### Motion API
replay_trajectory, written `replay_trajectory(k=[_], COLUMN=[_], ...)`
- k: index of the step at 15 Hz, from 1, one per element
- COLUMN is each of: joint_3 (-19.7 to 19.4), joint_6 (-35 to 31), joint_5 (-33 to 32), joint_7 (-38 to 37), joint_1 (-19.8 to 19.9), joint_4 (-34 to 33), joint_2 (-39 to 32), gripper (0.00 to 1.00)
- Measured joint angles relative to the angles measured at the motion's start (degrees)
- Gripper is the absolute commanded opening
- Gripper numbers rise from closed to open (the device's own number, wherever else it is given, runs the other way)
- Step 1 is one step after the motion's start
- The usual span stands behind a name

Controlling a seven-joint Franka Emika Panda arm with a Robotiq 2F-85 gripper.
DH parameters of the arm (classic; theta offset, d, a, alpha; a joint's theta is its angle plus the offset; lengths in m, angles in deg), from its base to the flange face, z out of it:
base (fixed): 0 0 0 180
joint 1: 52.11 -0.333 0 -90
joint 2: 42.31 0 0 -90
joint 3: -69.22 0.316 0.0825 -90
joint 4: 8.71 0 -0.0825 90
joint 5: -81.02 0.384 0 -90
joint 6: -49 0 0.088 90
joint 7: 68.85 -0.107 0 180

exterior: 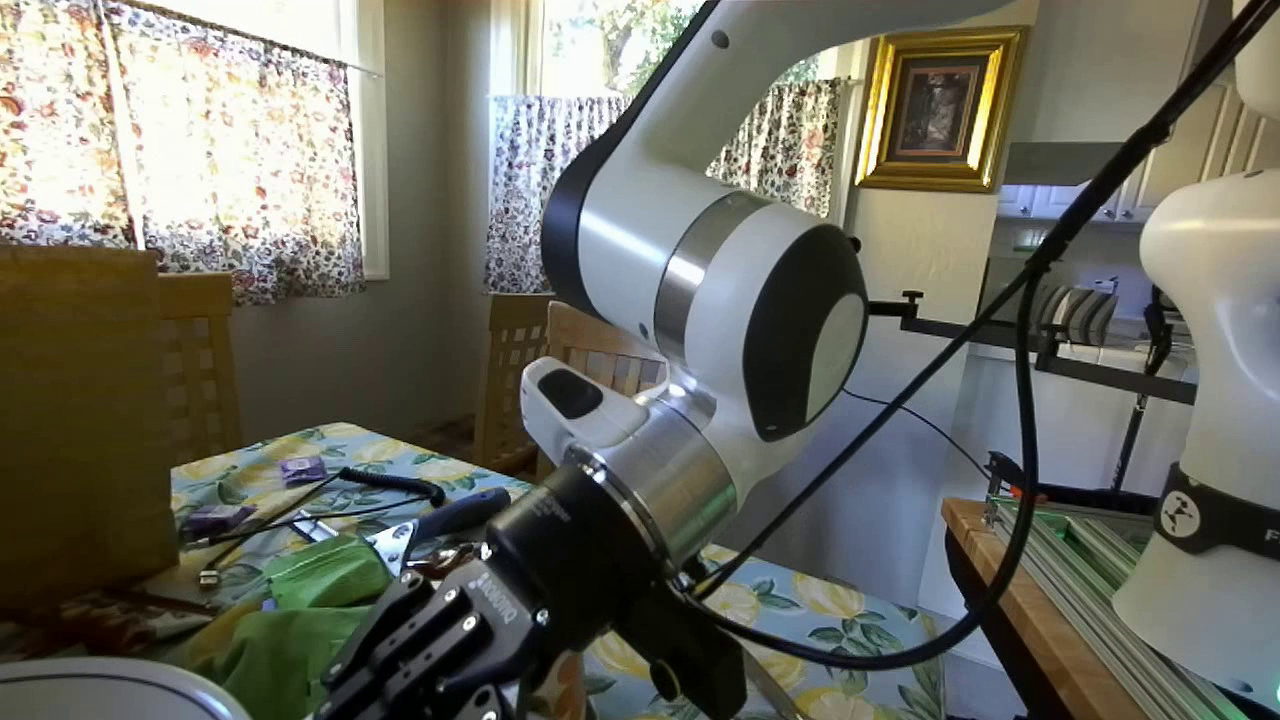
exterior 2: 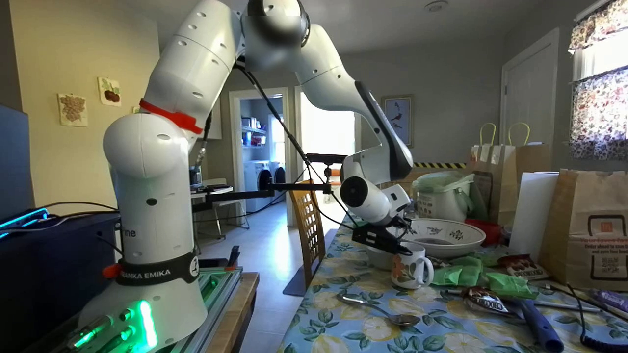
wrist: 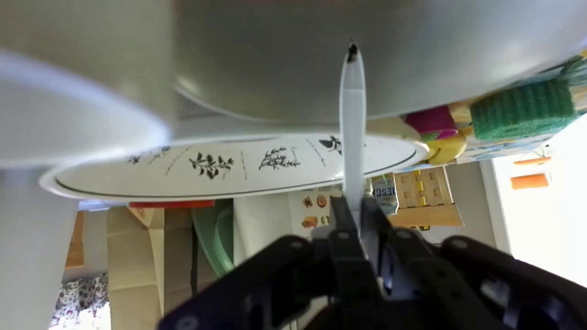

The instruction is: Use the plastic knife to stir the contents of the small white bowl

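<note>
My gripper (wrist: pixel 351 206) is shut on a white plastic knife (wrist: pixel 353 119) in the wrist view, which stands upside down. The knife's tip has a dark smear. It shows against the wall of the small white bowl (wrist: pixel 266 59); I cannot tell whether it is inside the rim. The bowl's contents are not clearly seen. In an exterior view the small white bowl (exterior 2: pixel 379 258) stands partly hidden behind the floral mug (exterior 2: pixel 408 272), and my gripper (exterior 2: pixel 403 250) is tilted down at the mug's rim level. The knife cannot be made out there. In an exterior view the gripper's fingers (exterior: pixel 370 660) run to the bottom edge.
The larger greyish bowl (exterior 2: pixel 436 238) with leaf patterns stands behind the mug. A metal spoon (exterior 2: pixel 378 310) lies in front. Green wrappers (exterior 2: pixel 461 272), a blue-handled tool (exterior 2: pixel 537 326) and paper bags (exterior 2: pixel 588 230) lie or stand beyond. A green sponge (wrist: pixel 523 110) shows in the wrist view.
</note>
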Motion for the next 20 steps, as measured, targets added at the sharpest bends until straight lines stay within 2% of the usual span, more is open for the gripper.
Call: replay_trajectory(k=[4, 6, 9, 12, 15, 16, 20], joint_3=[0.1, 0.5, 1.9, 4.0, 5.0, 5.1, 5.5], joint_6=[-0.2, -2.4, -9.8, -13.9, -11.8, -9.2, -10.4], joint_5=[0.0, -1.1, -2.4, -8.3, -12.1, -12.4, -16.0], joint_7=[0.0, -1.0, -2.0, -7.5, -9.8, -10.1, -12.1], joint_1=[0.0, 0.1, -0.1, -0.2, -0.2, -0.1, 0.0], joint_4=[0.5, 0.8, 0.7, 0.8, 0.8, 0.8, 0.7], joint_2=[3.5, 4.5, 5.8, 6.4, 6.6, 6.6, 6.6], gripper=[0.03, 0.03, 0.03, 0.03, 0.03, 0.03, 0.03])
